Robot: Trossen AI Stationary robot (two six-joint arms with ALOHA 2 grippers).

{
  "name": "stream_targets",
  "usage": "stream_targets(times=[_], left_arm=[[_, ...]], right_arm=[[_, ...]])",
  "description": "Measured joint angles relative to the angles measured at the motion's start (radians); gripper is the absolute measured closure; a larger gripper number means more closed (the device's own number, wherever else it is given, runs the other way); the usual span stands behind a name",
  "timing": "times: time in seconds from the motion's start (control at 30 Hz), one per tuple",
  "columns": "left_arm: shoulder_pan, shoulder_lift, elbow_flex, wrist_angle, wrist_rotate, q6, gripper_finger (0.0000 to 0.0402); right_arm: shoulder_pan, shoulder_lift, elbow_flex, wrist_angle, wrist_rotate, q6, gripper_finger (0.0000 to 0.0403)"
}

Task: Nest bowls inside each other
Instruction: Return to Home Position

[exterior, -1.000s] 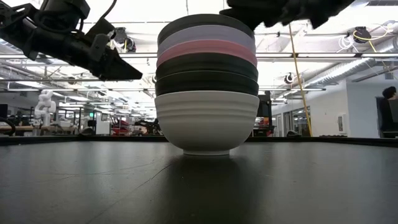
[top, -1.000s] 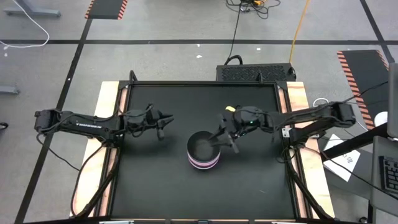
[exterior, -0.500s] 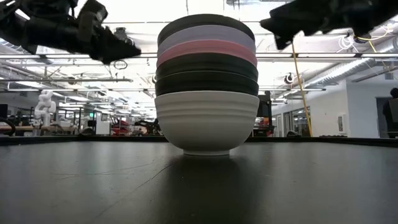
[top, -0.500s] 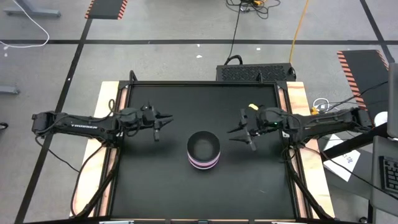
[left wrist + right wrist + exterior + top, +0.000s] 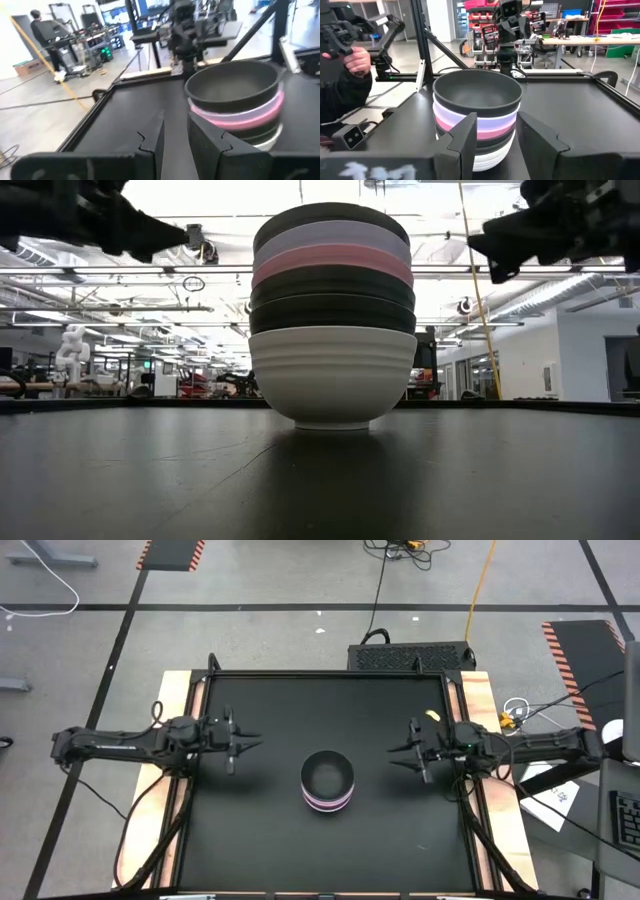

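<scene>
Six bowls (image 5: 328, 782) stand nested in one stack at the middle of the black table. From the bottom they are white (image 5: 332, 375), two black, pink (image 5: 330, 260), lavender (image 5: 330, 236) and black on top (image 5: 477, 92). The white bowl's foot rests on the table. My left gripper (image 5: 245, 745) hovers level to the stack's left, pointing at it, open and with nothing between its fingers (image 5: 176, 125). My right gripper (image 5: 402, 752) hovers level to the stack's right, also pointing at it, open and with nothing between its fingers (image 5: 497, 122). Neither touches the stack.
The black mat (image 5: 260, 830) lies bare around the stack, with wooden strips (image 5: 170, 700) along the table's left and right sides. A dark box (image 5: 410, 655) sits beyond the far edge. A person's hand (image 5: 355, 60) holds a device off the table; another person (image 5: 39, 27) stands far off.
My right gripper has drawn back from just above the stack's rim toward the table's right edge. My left gripper has drawn back toward the left edge and rolled somewhat. The stack has stayed where it was.
</scene>
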Motion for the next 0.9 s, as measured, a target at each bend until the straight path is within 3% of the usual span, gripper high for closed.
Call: stream_targets(times=[0.23, 0.57, 0.73, 0.9], left_arm=[[-0.055, -0.155, -0.014, -0.080, -0.065, 0.000, 0.0314], [-0.060, -0.372, -0.263, 0.034, -0.099, 0.004, 0.0314], [-0.060, -0.441, -0.256, -0.085, -0.101, 0.006, 0.0314], [-0.060, -0.469, -0.253, -0.125, -0.083, 0.018, 0.0314]], right_arm=[[0.000, -0.122, -0.061, -0.029, 0.002, 0.031, 0.0275], [0.000, -0.250, -0.063, -0.159, 0.002, 0.063, 0.0275], [0.000, -0.314, -0.063, -0.238, 0.004, 0.064, 0.0275], [0.000, -0.388, -0.075, -0.341, 0.111, 0.066, 0.0275]])
